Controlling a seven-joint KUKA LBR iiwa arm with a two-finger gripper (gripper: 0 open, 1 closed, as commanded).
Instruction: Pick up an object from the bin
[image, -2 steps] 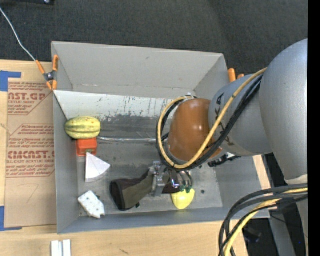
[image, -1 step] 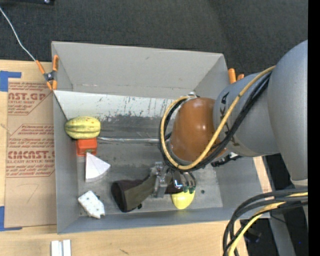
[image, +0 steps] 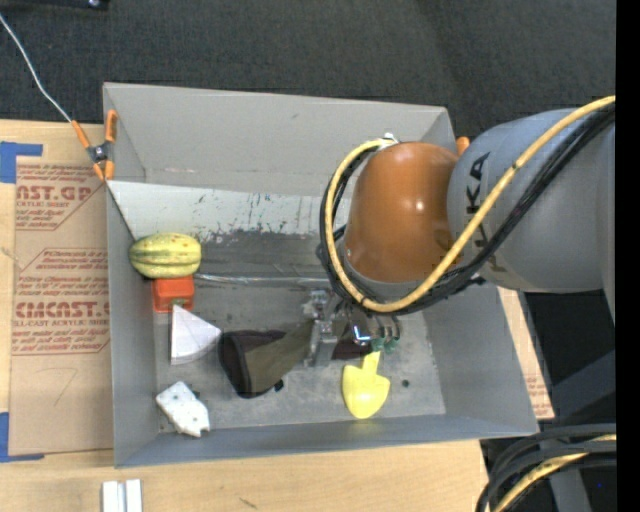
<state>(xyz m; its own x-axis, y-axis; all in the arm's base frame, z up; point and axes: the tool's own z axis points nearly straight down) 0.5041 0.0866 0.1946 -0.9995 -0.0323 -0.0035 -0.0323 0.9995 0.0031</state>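
Orange wrist cover (image: 400, 215) is looming uppermost. Under it we are logging the gripper (image: 322, 335), low at the bin's (image: 270, 130) front middle, against a dark brown shoe-like thing (image: 255, 365) lying on the floor. Apart or together, we cannot tell. Lifting is remaining.

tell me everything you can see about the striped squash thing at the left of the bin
The squash is an oval gourd, pale yellow with green lengthwise stripes, smooth like plastic. It lies on its side against the left wall of the bin. An orange block sits right beside it, seemingly touching. It lies well apart from the gripper.
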